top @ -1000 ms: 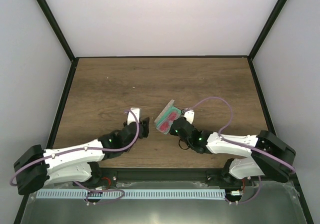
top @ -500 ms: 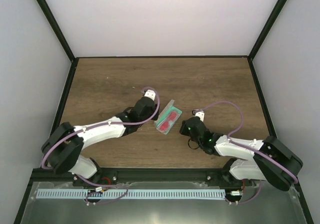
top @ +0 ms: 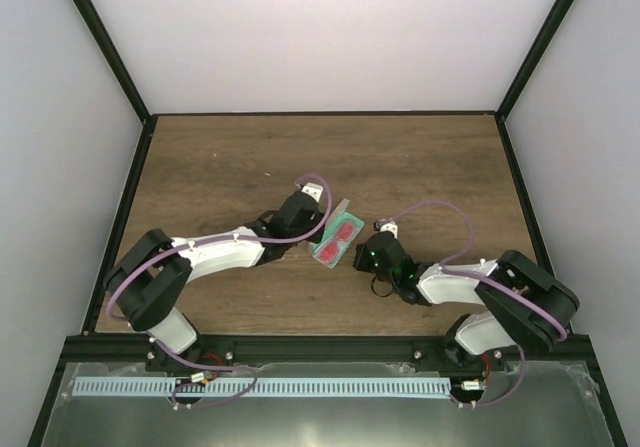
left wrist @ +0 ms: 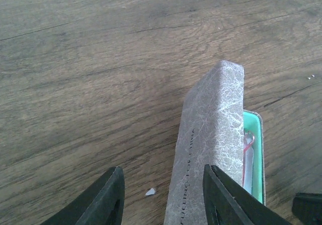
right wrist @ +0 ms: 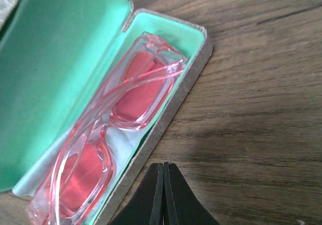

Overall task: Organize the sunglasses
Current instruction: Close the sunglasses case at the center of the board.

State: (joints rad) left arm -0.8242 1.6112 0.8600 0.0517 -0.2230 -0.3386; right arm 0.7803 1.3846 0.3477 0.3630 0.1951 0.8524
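Note:
The sunglasses point(right wrist: 126, 99), a pink-red translucent pair, lie folded inside the open grey case point(right wrist: 173, 111) on a pale blue cloth point(right wrist: 123, 144). The green-lined lid point(right wrist: 55, 59) stands open. From above, the sunglasses point(top: 341, 234) and case point(top: 328, 223) sit at the table's middle. My left gripper point(top: 308, 229) is open at the back of the lid point(left wrist: 211, 149); its fingers point(left wrist: 108, 200) straddle the lid's left edge without closing on it point(left wrist: 163, 200). My right gripper point(right wrist: 163, 167) is shut and empty, just off the case's near wall point(top: 360, 255).
The case lies on a brown wooden table point(top: 220, 167) bounded by black rails and white walls. A small white fleck point(left wrist: 150, 191) lies on the wood between my left fingers. Both arms meet around the case from left and right.
My left arm has swung from just left of the case to the back of the case lid. My right gripper drew back a little, then returned beside the case. The case stays open.

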